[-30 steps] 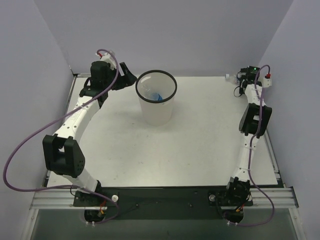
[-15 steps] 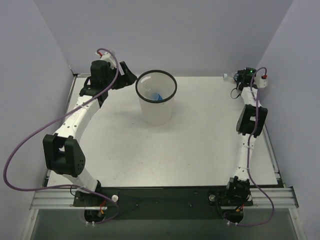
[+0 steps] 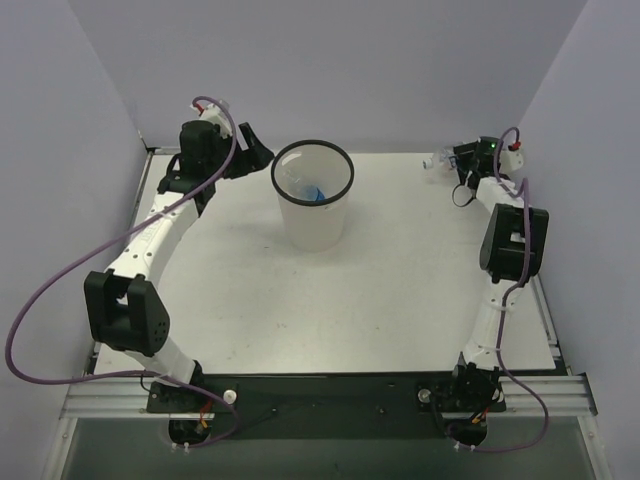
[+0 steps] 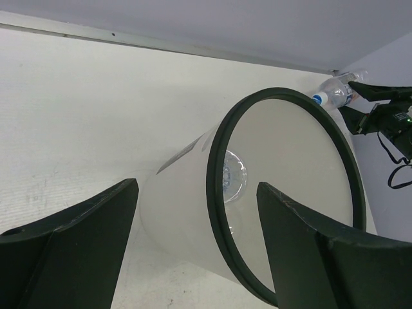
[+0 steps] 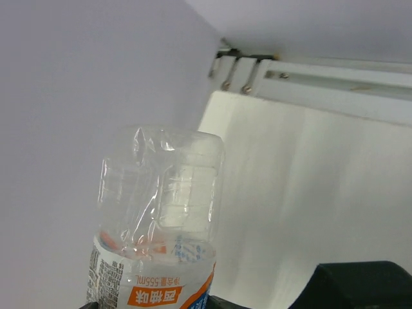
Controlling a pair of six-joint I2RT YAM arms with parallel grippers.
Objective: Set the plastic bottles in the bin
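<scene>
The bin [image 3: 315,228], white with a black rim, stands at the back middle of the table. A blue-labelled bottle [image 3: 316,192] lies inside it. The left wrist view shows the bin [image 4: 180,206] tilted, with a clear bottle base [image 4: 235,177] inside. My left gripper [image 3: 262,150] hangs open just left of the bin, nothing between its fingers [image 4: 77,225]. At the far right back, my right gripper [image 3: 458,160] is shut on the orange-and-white labelled bottle [image 3: 438,160]. That bottle [image 5: 161,212] fills the right wrist view, base pointing away and lifted off the table.
Grey walls close the table on the left, back and right. An aluminium rail [image 5: 335,80] runs along the back edge near the held bottle. The right arm's raised elbow [image 3: 512,243] stands over the table's right side.
My right gripper has shut on the orange-and-white bottle and carried it a little left, away from the back right corner. The left arm has not moved.
</scene>
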